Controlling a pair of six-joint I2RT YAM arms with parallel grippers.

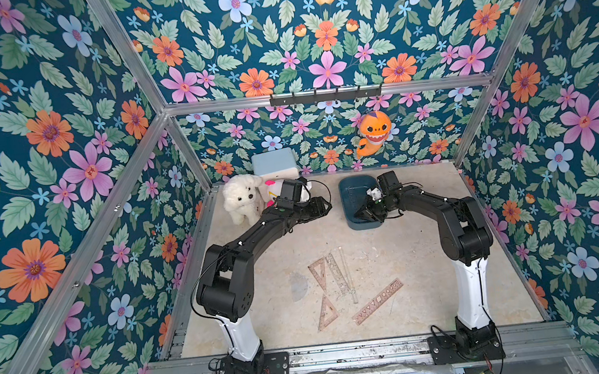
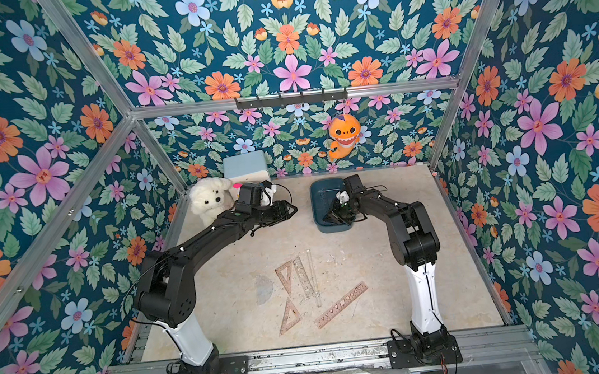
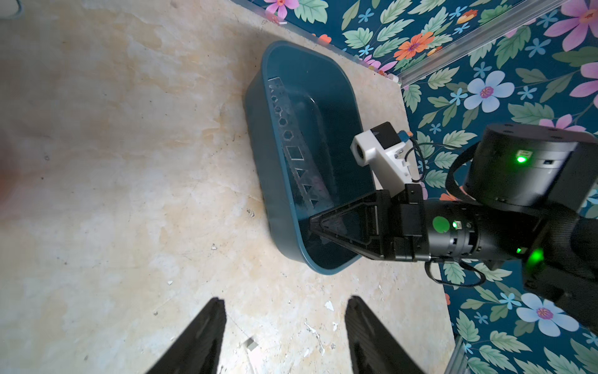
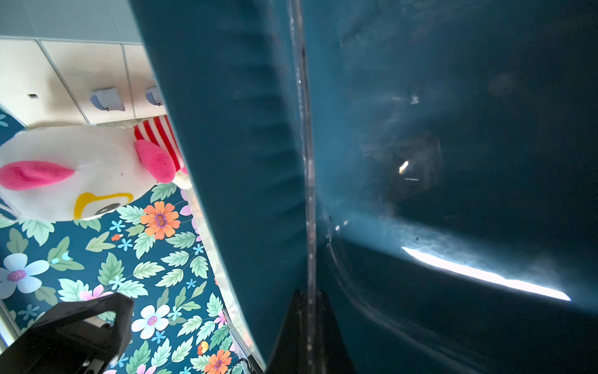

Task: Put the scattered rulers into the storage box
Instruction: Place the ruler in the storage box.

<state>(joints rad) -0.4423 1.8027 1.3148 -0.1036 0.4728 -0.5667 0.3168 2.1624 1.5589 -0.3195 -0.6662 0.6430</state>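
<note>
Reaching into the dark teal shallow plastic storage box (image 1: 350, 186), which stands in the upper middle of the beige table (image 1: 410, 259) in both top views, the right gripper (image 1: 357, 214) has its black jaws pressed together on the end of a thin transparent ruler with cut-out shapes (image 3: 293, 152). In the right wrist view this ruler is seen from its edge, as a fine clear line that passes between the two jaws. In the left wrist view it runs tilted along one long wall of the box; if its far end touches the floor of the box, I cannot tell.

To the left of the box, the left gripper (image 1: 326, 205) hovers above bare table. Its fingers (image 3: 200, 340) are spread apart and nothing is between them — only the table surface shows there.

All other rulers lie flat in the lower middle of the table, well apart from the box:
- two brownish-pink triangular set squares (image 1: 317, 268) and (image 1: 326, 310)
- a brownish straight ruler with holes (image 1: 337, 272), with a narrow clear ruler (image 1: 350, 280) just beside it
- a brownish-pink stencil ruler (image 1: 378, 300) at the lower right of the group
- a clear semicircular protractor (image 1: 298, 285), very faint, at the left of the group

A white plush dog (image 1: 241, 197) and a pale blue cube box (image 1: 274, 162) are in the upper left corner of the table — an orange plush shark (image 1: 375, 130) hangs on the back wall.
</note>
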